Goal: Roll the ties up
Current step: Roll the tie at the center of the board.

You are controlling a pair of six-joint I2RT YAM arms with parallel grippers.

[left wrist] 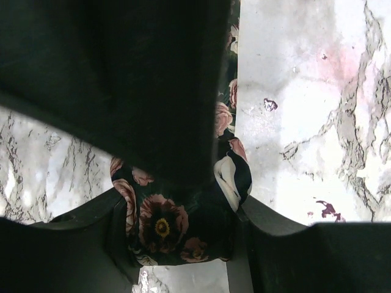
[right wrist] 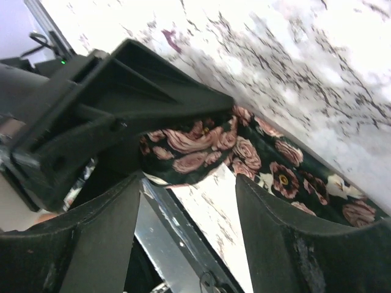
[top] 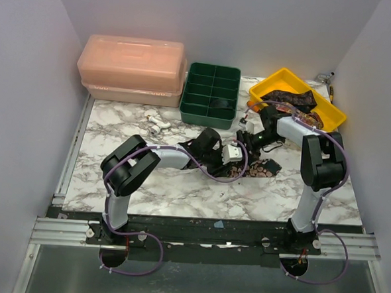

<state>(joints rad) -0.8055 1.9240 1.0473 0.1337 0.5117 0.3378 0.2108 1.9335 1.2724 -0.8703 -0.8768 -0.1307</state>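
Observation:
My left gripper is shut on a rolled part of a dark tie with pink flowers, and its fingers press the roll from both sides just above the marble table. The rest of this tie trails flat to the right. In the top view the left gripper sits at mid-table with the right gripper close beside it. The right gripper is partly open and closing, with nothing held between its fingers. The tie lies just beyond its tips. More ties lie in the yellow tray.
A green compartment tray stands at the back centre and a pink lidded box at the back left. Small white plastic pieces lie in front of the box. Grey walls close in both sides.

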